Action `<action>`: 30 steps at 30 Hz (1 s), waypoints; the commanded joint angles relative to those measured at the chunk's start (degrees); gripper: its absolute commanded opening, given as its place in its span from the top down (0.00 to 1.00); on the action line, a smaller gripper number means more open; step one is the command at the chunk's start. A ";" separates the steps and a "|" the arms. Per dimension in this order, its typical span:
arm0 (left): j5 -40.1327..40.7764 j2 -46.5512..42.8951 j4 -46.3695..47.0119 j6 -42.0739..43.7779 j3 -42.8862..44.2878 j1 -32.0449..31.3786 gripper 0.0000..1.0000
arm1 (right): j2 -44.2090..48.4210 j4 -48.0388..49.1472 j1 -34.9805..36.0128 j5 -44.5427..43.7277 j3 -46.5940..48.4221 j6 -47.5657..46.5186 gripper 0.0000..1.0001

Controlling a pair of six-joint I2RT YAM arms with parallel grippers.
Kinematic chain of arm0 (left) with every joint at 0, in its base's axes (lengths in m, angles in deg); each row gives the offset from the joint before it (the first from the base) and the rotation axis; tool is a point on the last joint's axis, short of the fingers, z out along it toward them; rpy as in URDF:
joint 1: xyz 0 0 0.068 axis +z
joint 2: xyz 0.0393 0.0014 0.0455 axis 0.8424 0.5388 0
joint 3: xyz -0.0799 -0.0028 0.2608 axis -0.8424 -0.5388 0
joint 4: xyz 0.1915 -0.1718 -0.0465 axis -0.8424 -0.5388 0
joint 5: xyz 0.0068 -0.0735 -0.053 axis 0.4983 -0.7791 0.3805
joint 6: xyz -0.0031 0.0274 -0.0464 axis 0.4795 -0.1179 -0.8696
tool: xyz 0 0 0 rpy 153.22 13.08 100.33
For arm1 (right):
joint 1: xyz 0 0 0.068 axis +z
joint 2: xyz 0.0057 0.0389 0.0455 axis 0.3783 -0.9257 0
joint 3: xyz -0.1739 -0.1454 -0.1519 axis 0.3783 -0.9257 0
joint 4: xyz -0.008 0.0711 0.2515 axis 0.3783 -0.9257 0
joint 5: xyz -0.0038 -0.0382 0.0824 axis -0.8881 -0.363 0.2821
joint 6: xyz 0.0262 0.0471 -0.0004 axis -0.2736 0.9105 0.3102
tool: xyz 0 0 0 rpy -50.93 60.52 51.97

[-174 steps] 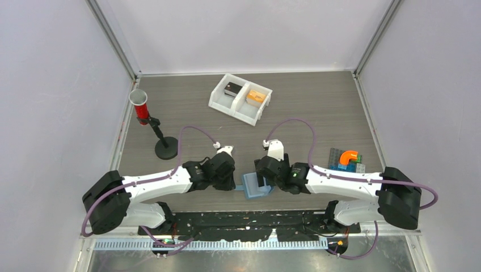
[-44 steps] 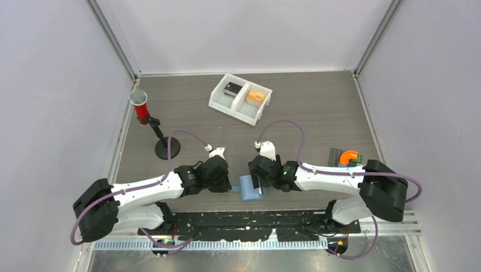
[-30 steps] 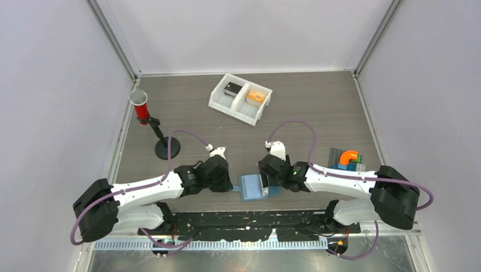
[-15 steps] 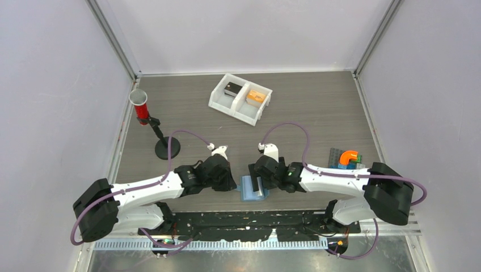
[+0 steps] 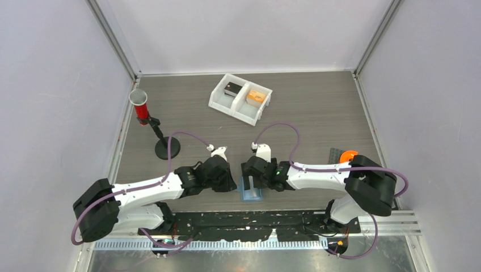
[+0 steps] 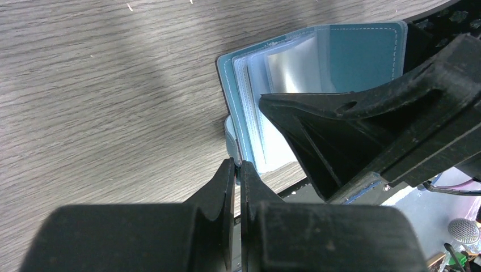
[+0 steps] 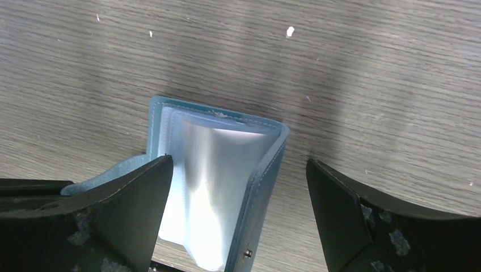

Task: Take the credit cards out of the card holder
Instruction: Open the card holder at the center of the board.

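The card holder lay open at the table's 6 o'clock edge. The left gripper clenched its cover flap from 9 o'clock. The right gripper hung released wide above its sleeves.

Top external: sitting high above and behind the arm bases, looking down and forward, taking in the whole tabletop from afar.

Left wrist: riding on the left gripper, looking along its fingers, very close to the card holder at the tabletop's near edge.

Right wrist: riding on the right gripper, facing almost straight down, close, framing the card holder between its fingers.

Shared: all three are showing the card holder and the woodgrain around it. The left wrist view is also catching a finger of the right gripper.
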 commanded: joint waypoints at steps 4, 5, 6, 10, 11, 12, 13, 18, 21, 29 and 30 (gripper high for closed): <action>-0.18 -1.20 3.30 -0.57 -1.03 0.13 1.00 | -1.46 1.77 0.57 -1.78 1.71 4.03 0.05; -0.23 -1.26 3.38 -0.57 -1.09 0.13 1.00 | -1.44 1.90 0.54 -1.87 1.61 4.33 0.05; -0.19 -1.36 3.39 -0.58 -1.17 0.13 1.00 | -1.47 1.82 0.59 -1.98 1.59 4.47 0.05; -0.04 -1.70 3.48 -0.65 -1.35 0.13 1.00 | -2.27 0.15 0.80 -3.14 1.85 5.25 0.05; -0.05 -1.84 3.52 -0.72 -1.38 0.13 1.00 | -2.51 -0.23 0.88 -3.38 2.17 5.54 0.05; -0.06 -1.99 3.48 -0.82 -1.43 0.13 1.00 | -2.97 -1.00 1.05 -3.74 2.27 5.69 0.05; -0.06 -2.14 3.57 -0.91 -1.49 0.13 1.00 | -3.25 -1.37 1.14 -3.86 2.63 5.93 0.05; -0.01 -2.86 3.59 -0.92 -1.63 0.13 1.00 | -6.03 -3.49 2.19 -4.13 4.04 6.27 0.05; 0.11 -3.05 3.12 -0.79 -1.63 0.13 1.00 | -6.98 -5.02 2.81 -5.22 5.07 6.46 0.05; 1.50 -3.95 0.81 -0.47 -1.63 0.13 1.00 | -6.82 -6.58 2.89 -7.46 5.06 4.21 0.08; 1.92 -4.26 0.32 -0.54 -1.63 0.13 1.00 | -6.54 -6.58 2.89 -7.74 4.80 3.81 0.11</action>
